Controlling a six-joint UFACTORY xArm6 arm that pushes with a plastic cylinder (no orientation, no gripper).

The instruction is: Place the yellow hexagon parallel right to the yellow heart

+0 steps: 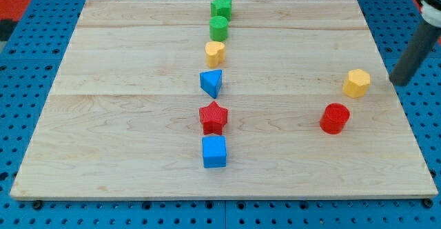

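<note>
The yellow hexagon [357,83] lies on the wooden board at the view's right. The yellow heart [215,52] sits in a column of blocks near the board's middle, well to the left of the hexagon and a little higher in the view. My tip [399,82] is the lower end of the dark rod at the view's right edge. It stands just right of the yellow hexagon, with a small gap between them.
The column holds a green star [221,7], a green cylinder [219,28], the heart, a blue triangle [211,83], a red star [213,117] and a blue cube [214,151]. A red cylinder [335,118] lies just below-left of the hexagon. The board's right edge [400,112] is close.
</note>
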